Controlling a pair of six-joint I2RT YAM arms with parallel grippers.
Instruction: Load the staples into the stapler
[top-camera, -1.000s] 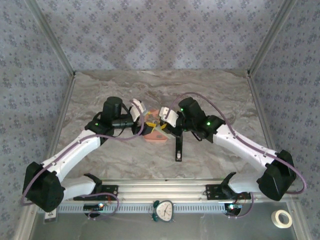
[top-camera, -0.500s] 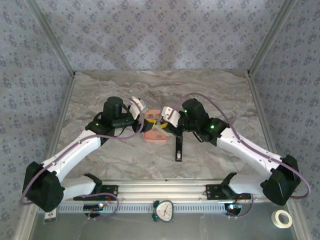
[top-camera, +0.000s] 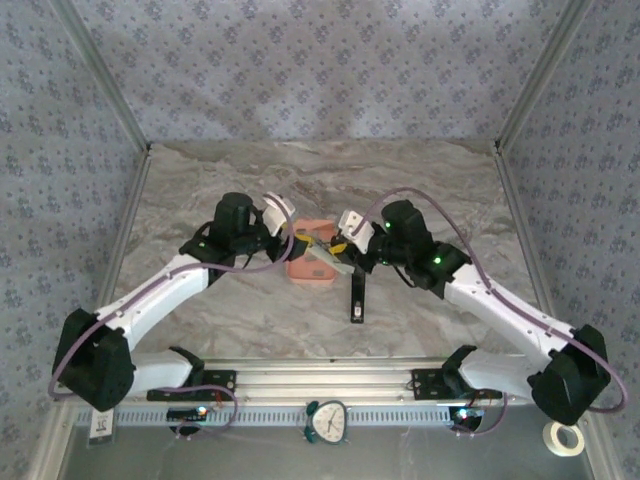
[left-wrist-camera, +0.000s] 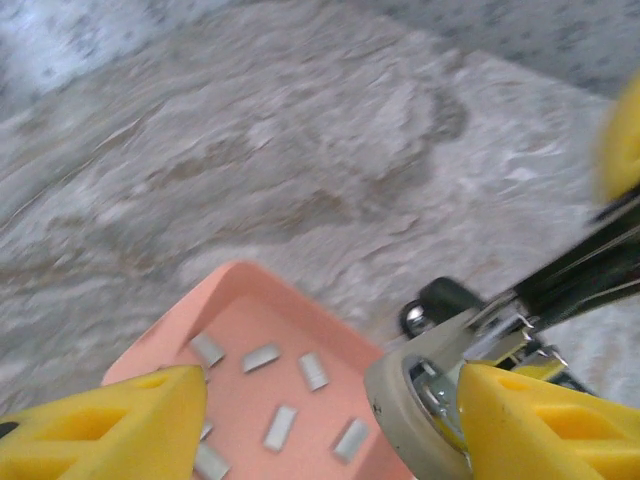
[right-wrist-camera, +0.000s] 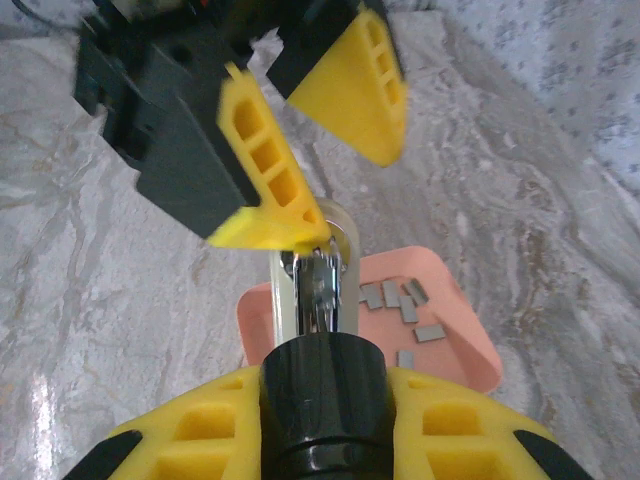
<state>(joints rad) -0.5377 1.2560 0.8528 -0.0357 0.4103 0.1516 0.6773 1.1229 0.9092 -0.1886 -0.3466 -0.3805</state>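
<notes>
The stapler (top-camera: 356, 292) is swung open: its grey magazine arm (top-camera: 323, 254) reaches left over the pink tray (top-camera: 309, 270). My right gripper (top-camera: 347, 247) is shut on the stapler's black rear end (right-wrist-camera: 322, 395), with the open metal channel (right-wrist-camera: 318, 285) pointing away. My left gripper (left-wrist-camera: 335, 400) is open above the tray, and the stapler's rounded grey tip (left-wrist-camera: 420, 400) lies against its right finger (left-wrist-camera: 550, 425). Several grey staples (left-wrist-camera: 280, 425) lie loose in the tray (left-wrist-camera: 250, 300).
The tray (right-wrist-camera: 455, 335) and staples (right-wrist-camera: 400, 300) sit just right of the stapler channel in the right wrist view. My left gripper's fingers (right-wrist-camera: 265, 175) crowd the far end of the channel. Marble tabletop (top-camera: 430, 180) spreads around; patterned walls enclose three sides.
Both wrists have shifted slightly toward the far side. The left gripper has closed in on the stapler's tip and its jaws have narrowed a little. The right gripper keeps its hold.
</notes>
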